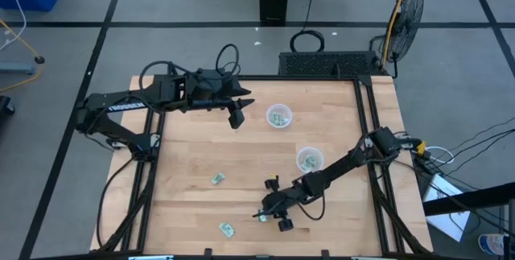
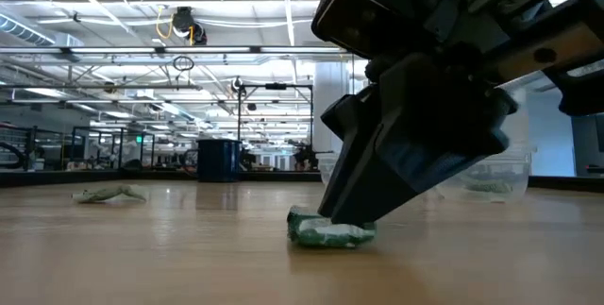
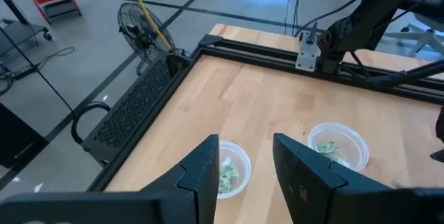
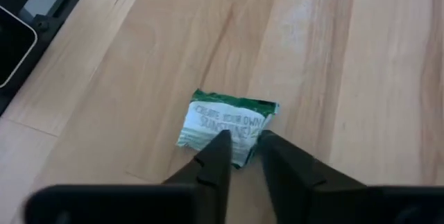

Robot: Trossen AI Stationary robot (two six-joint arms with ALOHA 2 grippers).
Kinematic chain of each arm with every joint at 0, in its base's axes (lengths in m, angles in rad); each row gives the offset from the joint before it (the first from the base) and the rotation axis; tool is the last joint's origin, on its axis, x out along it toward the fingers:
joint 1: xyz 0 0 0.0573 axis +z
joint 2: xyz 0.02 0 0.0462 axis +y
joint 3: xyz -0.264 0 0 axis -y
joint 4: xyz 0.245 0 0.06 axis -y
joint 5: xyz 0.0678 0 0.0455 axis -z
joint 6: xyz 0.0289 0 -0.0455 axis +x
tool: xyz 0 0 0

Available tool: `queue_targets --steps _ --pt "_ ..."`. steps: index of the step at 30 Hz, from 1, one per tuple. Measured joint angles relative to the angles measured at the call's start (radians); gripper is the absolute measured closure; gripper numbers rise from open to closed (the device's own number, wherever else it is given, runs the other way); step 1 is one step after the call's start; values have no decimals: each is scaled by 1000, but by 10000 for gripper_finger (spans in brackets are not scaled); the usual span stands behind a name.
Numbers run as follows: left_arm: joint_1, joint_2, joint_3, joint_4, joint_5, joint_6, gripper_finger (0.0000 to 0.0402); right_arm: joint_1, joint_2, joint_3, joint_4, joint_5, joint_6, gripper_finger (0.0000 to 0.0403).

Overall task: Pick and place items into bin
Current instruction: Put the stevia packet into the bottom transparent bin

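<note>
Wood, from above: pale butcher-block table (image 1: 201,212); my right gripper (image 1: 272,212) is low near its front edge over a packet (image 1: 262,216), my left gripper (image 1: 236,113) waits near the back-left, beside one clear bin (image 1: 278,117).
Other bin: a second clear bin (image 1: 309,160) stands mid-table, close to my right arm, so I judge it the handier drop.
Loose packets: two more lie on the wood (image 1: 217,179) (image 1: 227,229), well apart.
Table level: my right gripper's fingers (image 2: 377,187) press down on the green-and-white packet (image 2: 328,232), which lies flat on the wood.
Left wrist: my left fingers (image 3: 205,175) stand apart, holding nothing; both bins already hold packets.
Right wrist: my right fingers (image 4: 216,156) are narrowly parted, touching the packet's (image 4: 225,123) near edge, not yet clamped.
Why so low: a flat packet gives no height, so I must pinch its edge at the tabletop.
</note>
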Motion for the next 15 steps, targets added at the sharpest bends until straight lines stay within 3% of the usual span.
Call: queue_targets --steps 4,9,15 --pt "0 0 0 0 0 2 259 -12 -10 0 -25 -3 -20 391" --pt "0 0 0 1 1 34 259 -20 -90 -2 -143 20 -43 394" --pt "0 0 0 1 0 36 259 -11 -296 -1 -477 312 -1 399"
